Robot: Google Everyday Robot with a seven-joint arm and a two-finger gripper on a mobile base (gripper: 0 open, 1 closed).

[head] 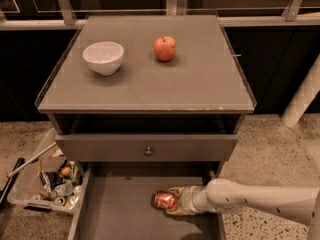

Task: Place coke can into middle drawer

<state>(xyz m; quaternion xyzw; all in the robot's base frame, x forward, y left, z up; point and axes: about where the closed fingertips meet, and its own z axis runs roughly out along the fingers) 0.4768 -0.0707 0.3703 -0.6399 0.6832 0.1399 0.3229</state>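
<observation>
The coke can (pixel 165 199) is red with a silver end and lies on its side inside the open middle drawer (pixel 120 214), right of the drawer's middle. My gripper (pixel 172 200) reaches in from the right over the drawer's right wall and is opening at the can, its fingers around the can's right part. The white arm runs off to the lower right. The can is low, at or just above the drawer floor; I cannot tell if it touches.
A closed drawer front with a round knob (pixel 148 151) sits just above the open drawer. On the cabinet top stand a white bowl (pixel 103 57) and a red-orange apple (pixel 165 48). A clear bin of crushed cans (pixel 47 184) is on the floor at left.
</observation>
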